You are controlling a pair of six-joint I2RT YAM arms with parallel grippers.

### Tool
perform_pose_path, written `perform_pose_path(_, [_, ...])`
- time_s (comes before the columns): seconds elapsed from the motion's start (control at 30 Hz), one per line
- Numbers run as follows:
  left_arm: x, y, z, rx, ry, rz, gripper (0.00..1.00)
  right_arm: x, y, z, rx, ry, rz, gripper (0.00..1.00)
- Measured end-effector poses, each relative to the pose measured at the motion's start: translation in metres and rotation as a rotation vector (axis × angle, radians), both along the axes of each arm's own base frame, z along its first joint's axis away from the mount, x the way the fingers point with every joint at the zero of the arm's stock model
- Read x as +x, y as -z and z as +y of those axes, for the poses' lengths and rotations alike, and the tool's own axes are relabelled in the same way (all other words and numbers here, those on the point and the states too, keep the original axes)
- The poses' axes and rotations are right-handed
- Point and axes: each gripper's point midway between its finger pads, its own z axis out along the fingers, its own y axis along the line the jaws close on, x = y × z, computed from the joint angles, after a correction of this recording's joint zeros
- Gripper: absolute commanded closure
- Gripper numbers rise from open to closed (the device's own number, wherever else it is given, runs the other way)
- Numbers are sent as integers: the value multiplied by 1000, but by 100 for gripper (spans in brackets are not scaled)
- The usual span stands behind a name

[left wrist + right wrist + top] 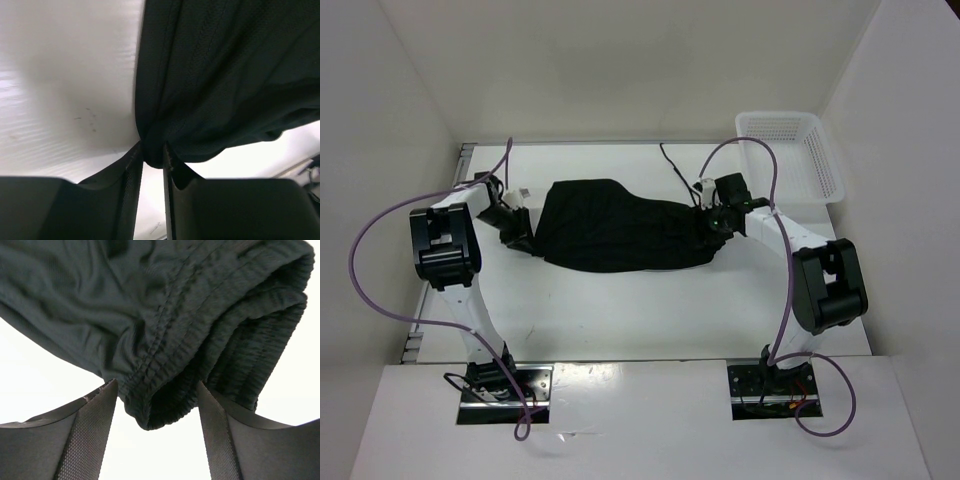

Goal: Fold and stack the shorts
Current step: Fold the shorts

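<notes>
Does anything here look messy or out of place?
Nothing looks damaged. The black shorts are bunched and wrinkled rather than flat, and a thin black cable runs over the table on the far side.

The top camera looks down from above and behind the arm bases over the whole bench. Both wrist cameras look past their own fingers, very near the shorts, which all three views share.
</notes>
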Motion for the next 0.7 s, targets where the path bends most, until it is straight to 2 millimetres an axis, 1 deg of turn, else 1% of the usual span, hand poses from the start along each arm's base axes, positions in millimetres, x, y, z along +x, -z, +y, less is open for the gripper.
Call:
perform_pose_path(0.07, [-3, 0, -4, -22, 2, 15, 72, -5, 2, 0, -8, -33, 4, 33])
perform_pose_path(0.13, [-7, 0, -5, -32, 3, 30, 76, -12, 4, -1, -10, -61, 17, 33])
perform_pose_path(0.17, [-8, 0, -6, -37, 2, 37, 80, -16, 6, -1, -10, -72, 25, 38])
perform_pose_path(0.3, [-16, 2, -10, -57, 3, 64, 89, -30, 16, 0, -2, -104, 60, 51])
perform_pose_path(0.33, [-17, 2, -11, -59, 3, 68, 92, -33, 18, 0, 0, -109, 67, 55])
perform_pose_path(0.37, [-18, 2, -11, -62, 3, 71, 93, -34, 18, 0, 3, -113, 70, 60])
perform_pose_path(0.4, [-19, 2, -11, -63, 3, 74, 93, -34, 18, 1, 7, -116, 69, 71])
perform_pose_path(0.47, [-20, 2, -12, -64, 3, 79, 95, -33, 18, 2, 13, -122, 64, 82])
perform_pose_path(0.5, [-20, 2, -12, -65, 4, 82, 96, -33, 18, 3, 15, -122, 66, 91])
perform_pose_path(0.57, [-22, 1, -12, -66, 3, 88, 96, -32, 19, 3, 16, -123, 63, 100])
perform_pose_path(0.63, [-23, -2, -12, -69, 4, 99, 96, -30, 18, 3, 15, -119, 59, 100])
perform_pose_path(0.7, [-21, -9, -12, -73, 4, 104, 96, -23, 13, 4, 10, -122, 39, 100])
